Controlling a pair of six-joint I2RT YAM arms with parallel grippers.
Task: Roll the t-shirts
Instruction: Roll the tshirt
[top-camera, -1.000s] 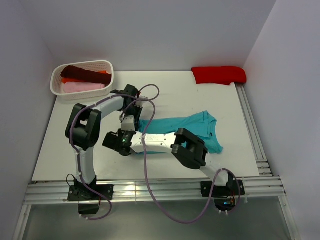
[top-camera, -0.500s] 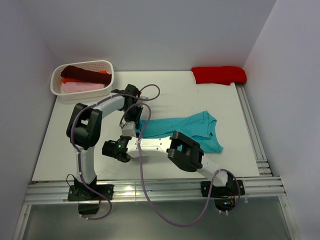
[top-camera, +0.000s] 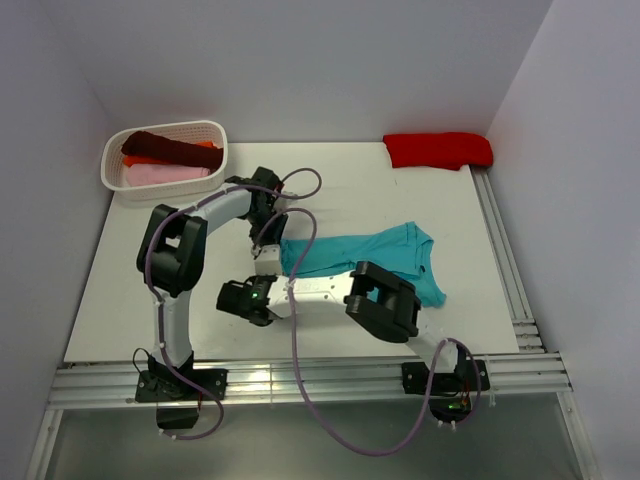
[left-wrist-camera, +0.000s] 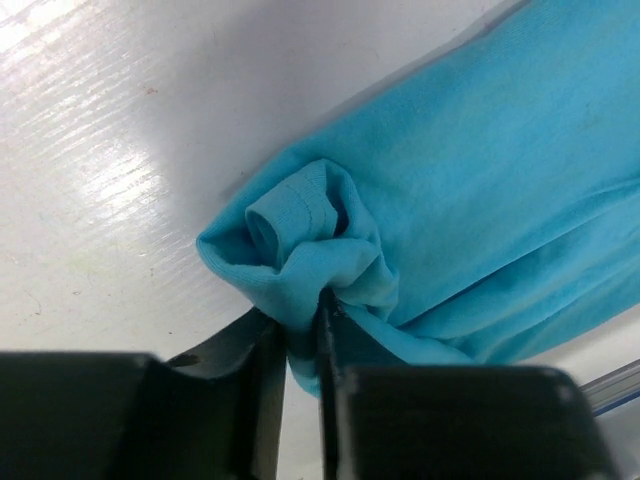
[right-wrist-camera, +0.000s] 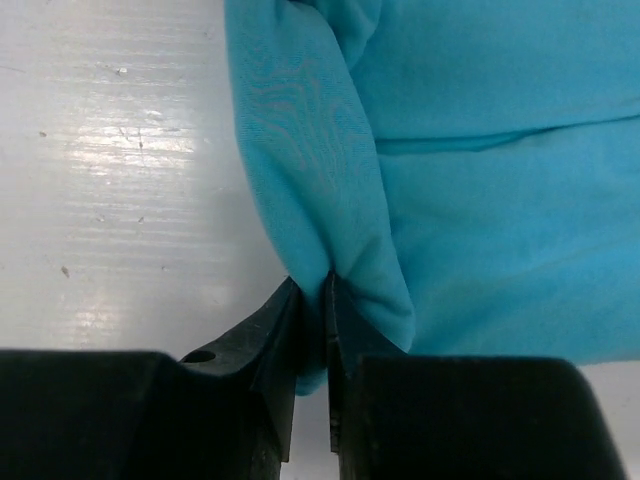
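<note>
Teal t-shirt (top-camera: 370, 255) lies mid-table (top-camera: 350, 190), its left end bunched. Left gripper (left-wrist-camera: 300, 330) has its jaws nearly closed, pinching the curled hem corner. Right gripper (right-wrist-camera: 312, 300) has its jaws narrow, nipping a fold of the same edge. Red t-shirt (top-camera: 438, 150) sits in the far right corner.

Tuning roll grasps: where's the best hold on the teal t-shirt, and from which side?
Probably the curled left end of the teal t-shirt, approached from the left: the shirt lies as a long strip and that end bunches into a thick fold. The left claw and right claw are both shut on it there.
</note>
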